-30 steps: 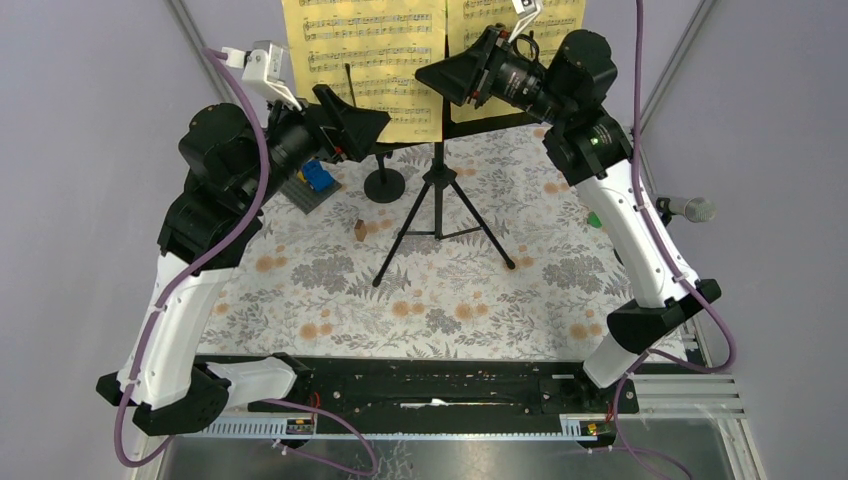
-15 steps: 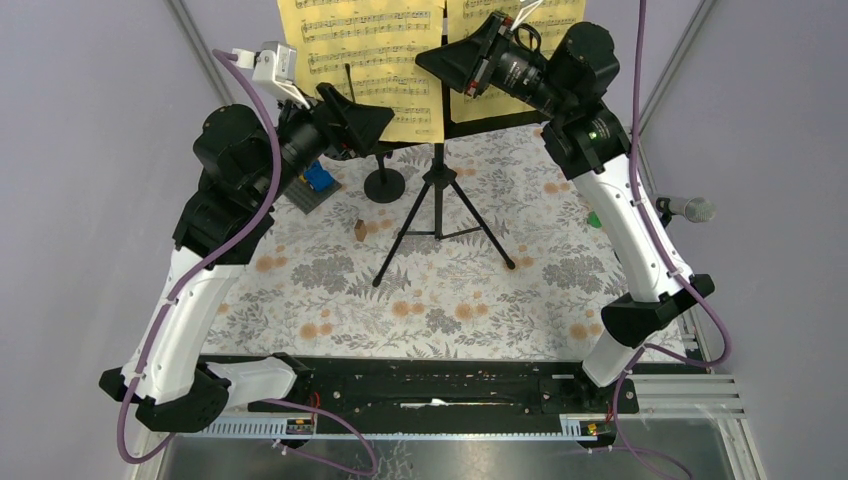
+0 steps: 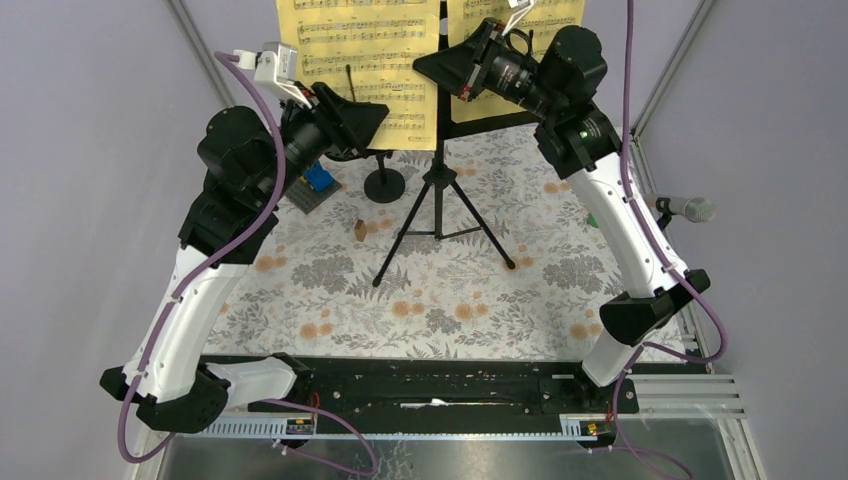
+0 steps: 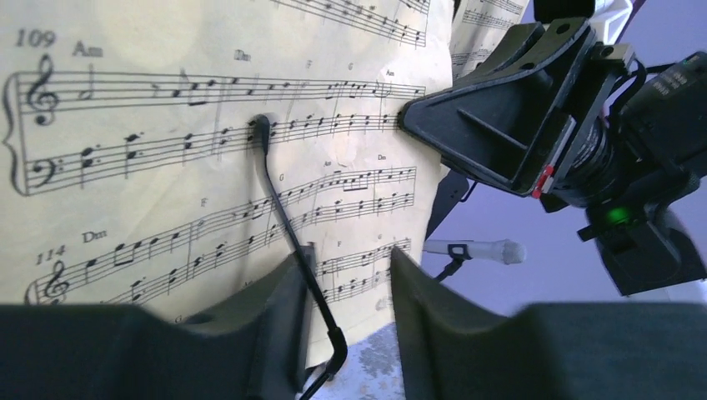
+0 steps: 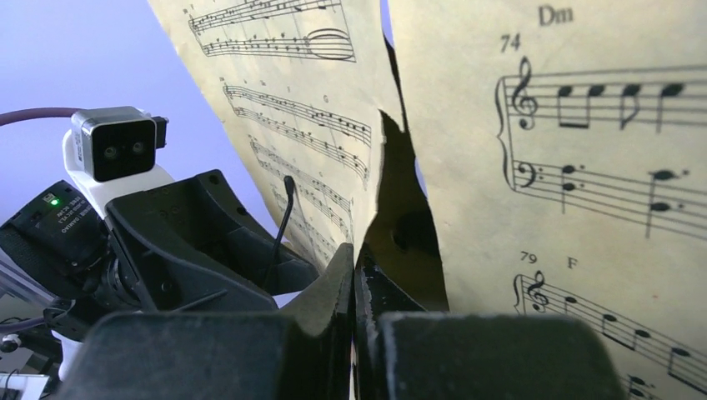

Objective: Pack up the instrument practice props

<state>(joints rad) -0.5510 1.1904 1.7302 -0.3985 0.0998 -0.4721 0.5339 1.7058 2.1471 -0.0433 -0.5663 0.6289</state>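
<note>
The step in hand looks like lifting the left sheet-music page off the black music rack, which stands on its tripod legs at the far middle of the surface.

The right pincer is fully closed, and its tip appears to nip the inner, right-hand edge of that page. The left pincer is about half open and holds nothing. Its fingers are both in front of the page's face.

To do this well, the left pincer should take paper only. The thin rod of a short black post stands between its fingers, close to the left one, and would be pinched if they shut here. I would shift a little right first. Both arms should then rise together, keeping the sheet flat so that it neither tears nor drags the right sheet-music page with it.

The left wrist view shows the rod inside the gap, and the right pincer's tip meeting the page edge. The right wrist view shows the closed fingers and the dark split between the two pages. Only the overhead view places the post's disc base left of the tripod, with the silver microphone at the right edge.
</note>
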